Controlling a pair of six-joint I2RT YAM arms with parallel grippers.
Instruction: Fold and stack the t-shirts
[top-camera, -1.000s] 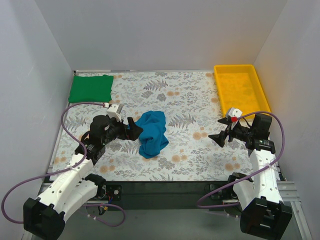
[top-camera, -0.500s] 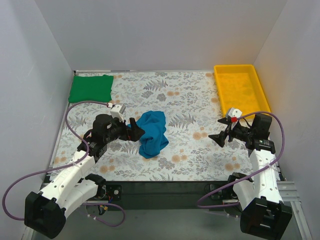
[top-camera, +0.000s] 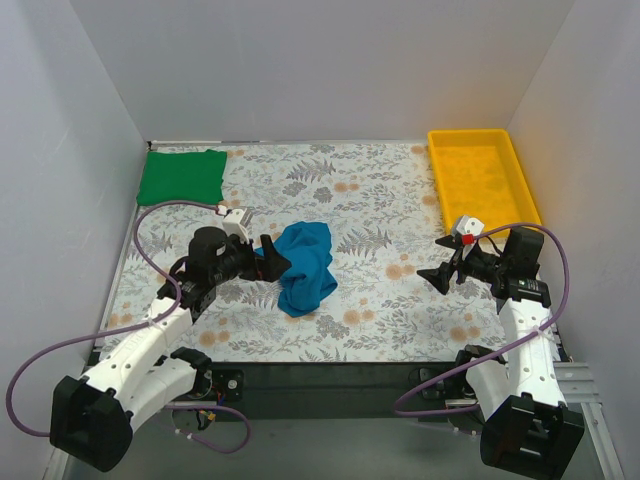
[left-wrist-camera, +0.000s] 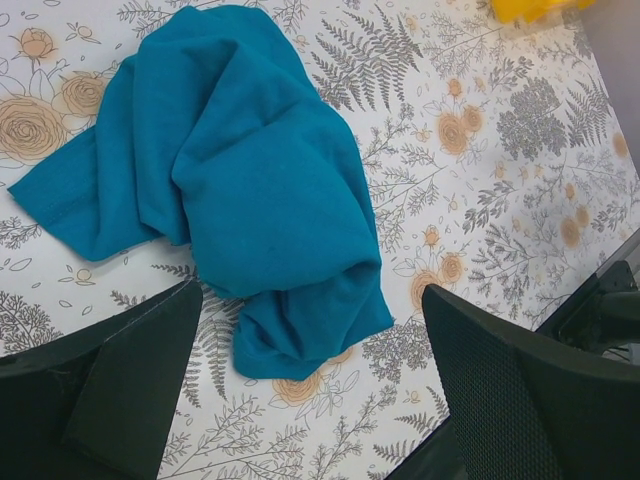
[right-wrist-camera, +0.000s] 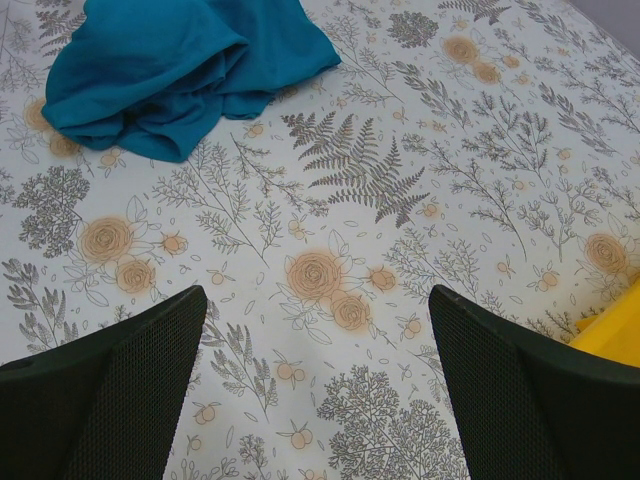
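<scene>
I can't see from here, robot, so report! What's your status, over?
Both grippers open: left gripper at crumpled teal shirt, right gripper holding nothing. Green shirt folded, far-left corner. Nothing in the way.

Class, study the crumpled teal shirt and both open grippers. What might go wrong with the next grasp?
1. The teal shirt lies bunched in overlapping layers; the left gripper, open at its edge, may pinch several layers and lift a wad.
2. The right gripper hovers well apart, so a one-armed pull could drag the cloth rather than spread it.
</scene>
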